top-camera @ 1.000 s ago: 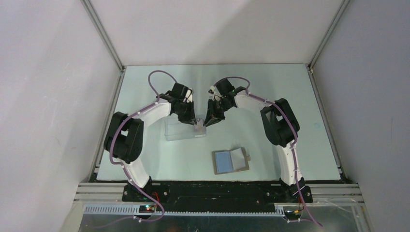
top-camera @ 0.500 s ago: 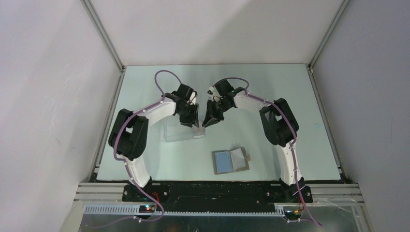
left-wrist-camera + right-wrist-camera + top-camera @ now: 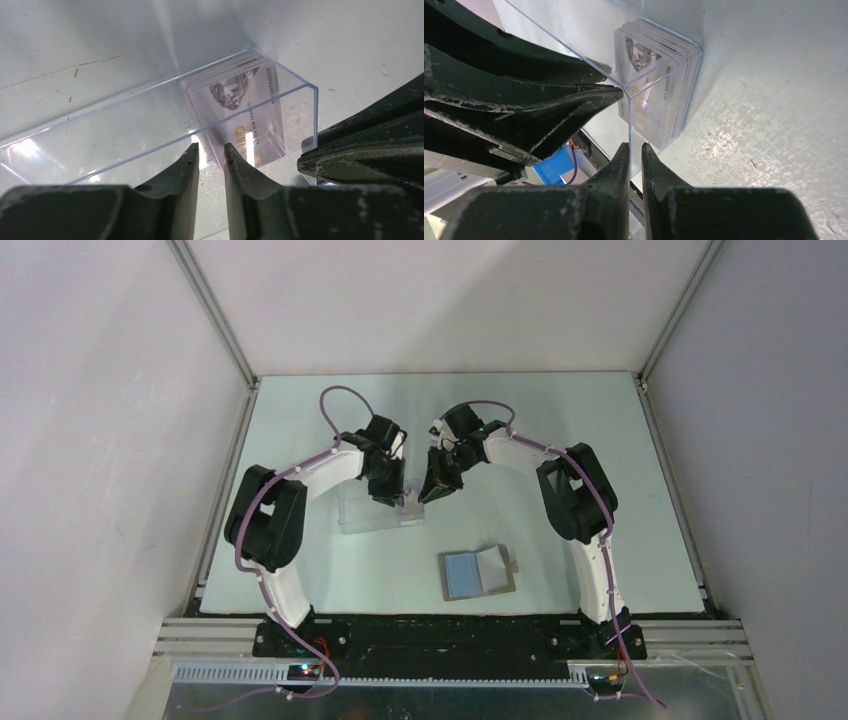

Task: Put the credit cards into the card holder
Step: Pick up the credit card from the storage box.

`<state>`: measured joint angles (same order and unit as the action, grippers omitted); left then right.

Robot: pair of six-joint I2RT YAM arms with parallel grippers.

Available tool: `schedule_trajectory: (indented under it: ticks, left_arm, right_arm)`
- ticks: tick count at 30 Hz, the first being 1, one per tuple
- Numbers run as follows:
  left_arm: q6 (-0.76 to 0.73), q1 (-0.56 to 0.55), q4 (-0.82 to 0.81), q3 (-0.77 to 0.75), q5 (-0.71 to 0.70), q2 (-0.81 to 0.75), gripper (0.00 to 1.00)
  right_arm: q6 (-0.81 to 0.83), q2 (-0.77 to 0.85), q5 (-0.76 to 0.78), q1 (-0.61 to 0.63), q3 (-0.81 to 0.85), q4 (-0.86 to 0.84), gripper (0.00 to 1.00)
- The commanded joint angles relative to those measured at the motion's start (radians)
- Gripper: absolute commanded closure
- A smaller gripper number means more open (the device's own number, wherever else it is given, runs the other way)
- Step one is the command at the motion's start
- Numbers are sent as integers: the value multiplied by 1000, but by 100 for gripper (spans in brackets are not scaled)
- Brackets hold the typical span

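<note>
A stack of pale credit cards (image 3: 235,97) stands on edge at the right end of a clear plastic box (image 3: 365,512), also seen from the other side as credit cards (image 3: 654,75). My left gripper (image 3: 210,150) hovers at the box's near wall just in front of the cards (image 3: 411,506), its jaws a little apart with nothing between them. My right gripper (image 3: 635,146) is shut on the box's end wall (image 3: 629,115). The card holder (image 3: 478,573) lies open, blue lining up, nearer the arm bases and away from both grippers.
In the top view the left gripper (image 3: 397,500) and right gripper (image 3: 427,498) nearly meet over the box's right end. The right gripper (image 3: 305,152) crowds the left wrist view. Aluminium rails (image 3: 225,490) border the table.
The left arm shifted slightly right and down toward the cards, its jaws now a little apart. The right arm, the box and the card holder have not moved.
</note>
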<state>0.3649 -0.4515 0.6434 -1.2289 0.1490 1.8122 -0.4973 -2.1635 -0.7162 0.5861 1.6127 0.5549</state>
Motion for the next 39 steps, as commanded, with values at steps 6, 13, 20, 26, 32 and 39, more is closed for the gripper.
schedule_trajectory:
  ticks: [6,13,20,26,32,39]
  left_arm:
    - [-4,-4,4,-61,22,3,75]
    - [-11,-4,5,-57,-3,12,74]
    - [-12,-7,4,-53,-5,22,73]
    - [-12,-13,5,-59,3,39,76]
    - [-12,-20,5,-66,-18,24,88]
    - [-12,-24,13,-80,-10,22,94]
  right_arm:
    - [13,-46,29,23,-4,14,88]
    - [12,-47,27,23,-5,14,88]
    - [10,-50,25,24,-7,12,88]
    - [11,-50,26,24,-7,10,88]
    - [10,-51,25,23,-7,10,88]
    - [8,-54,24,24,-8,8,88]
